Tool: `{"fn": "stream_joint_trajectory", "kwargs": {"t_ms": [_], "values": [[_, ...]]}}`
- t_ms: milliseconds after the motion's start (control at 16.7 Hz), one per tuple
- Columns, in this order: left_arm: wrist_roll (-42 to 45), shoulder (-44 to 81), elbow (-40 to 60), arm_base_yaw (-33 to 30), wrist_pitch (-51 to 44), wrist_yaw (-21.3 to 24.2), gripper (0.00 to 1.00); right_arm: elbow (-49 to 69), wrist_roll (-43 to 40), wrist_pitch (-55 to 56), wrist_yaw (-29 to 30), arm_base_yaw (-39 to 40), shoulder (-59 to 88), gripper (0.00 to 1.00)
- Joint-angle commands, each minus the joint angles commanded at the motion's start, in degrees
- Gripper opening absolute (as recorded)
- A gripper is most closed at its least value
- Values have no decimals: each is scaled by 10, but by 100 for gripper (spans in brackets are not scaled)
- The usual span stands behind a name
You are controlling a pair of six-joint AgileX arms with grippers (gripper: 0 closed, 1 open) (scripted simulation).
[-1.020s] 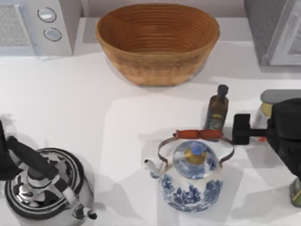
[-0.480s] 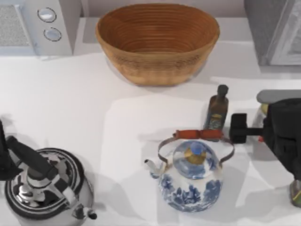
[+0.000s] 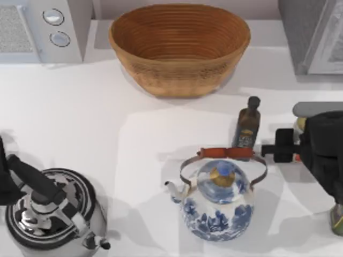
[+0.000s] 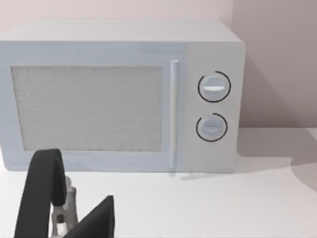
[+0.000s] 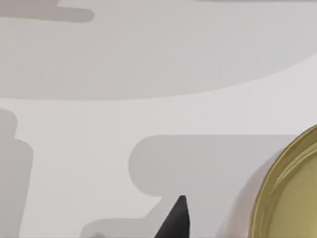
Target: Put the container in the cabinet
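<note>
Your small pale-gold-topped can (image 5: 292, 193) stands at the table's right edge, mostly hidden under the right arm. The right gripper (image 3: 284, 152) sits just beside the dark olive-oil bottle (image 3: 247, 124); you cannot tell its opening. The left arm is parked by the steel kettle (image 3: 51, 211).

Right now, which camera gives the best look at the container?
The right wrist view: the container's pale gold round top is large and near, though cut by the picture's edge. In the top view, the container is a sliver mostly hidden under the right arm. The left wrist view faces the microwave.
</note>
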Motion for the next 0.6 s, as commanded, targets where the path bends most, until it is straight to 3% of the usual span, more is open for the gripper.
{"fn": "stream_joint_trajectory", "kwargs": {"t_ms": [240,600], "values": [[0,0,0,0,0,0,100,0,0,0,0,0,0,2],[0,0,0,0,0,0,100,0,0,0,0,0,0,0]]}}
